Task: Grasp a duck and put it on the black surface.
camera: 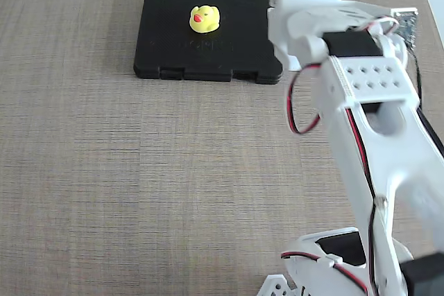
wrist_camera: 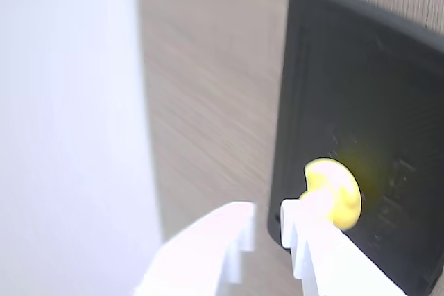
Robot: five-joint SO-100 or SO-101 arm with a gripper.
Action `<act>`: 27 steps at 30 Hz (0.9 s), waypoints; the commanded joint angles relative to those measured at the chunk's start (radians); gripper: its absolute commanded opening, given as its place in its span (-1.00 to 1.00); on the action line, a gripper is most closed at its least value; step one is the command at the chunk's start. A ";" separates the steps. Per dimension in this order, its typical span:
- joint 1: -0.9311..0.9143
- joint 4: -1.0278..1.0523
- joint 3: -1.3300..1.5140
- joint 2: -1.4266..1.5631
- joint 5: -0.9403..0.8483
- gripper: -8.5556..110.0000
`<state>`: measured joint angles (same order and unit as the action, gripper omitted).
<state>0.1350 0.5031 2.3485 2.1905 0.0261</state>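
On the one black surface sits one duck, with the empty hand slightly parted beside it

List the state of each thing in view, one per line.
duck: upright, resting on the slab, not held.
black surface: lying flat on the table, duck on top.
pincer: slightly open, empty, tips beside the slab's edge in the wrist view.
table: bearing the slab.
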 commanded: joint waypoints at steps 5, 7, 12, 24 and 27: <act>-0.103 -0.003 0.417 0.621 -0.008 -0.83; -0.100 -0.002 0.528 0.744 -0.008 -0.86; -0.101 0.000 0.744 0.988 -0.008 -0.86; -0.115 0.043 0.822 1.094 0.005 -0.86; -0.135 0.080 0.822 1.121 0.006 -0.86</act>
<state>0.0184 0.5584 3.1508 3.2720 0.0276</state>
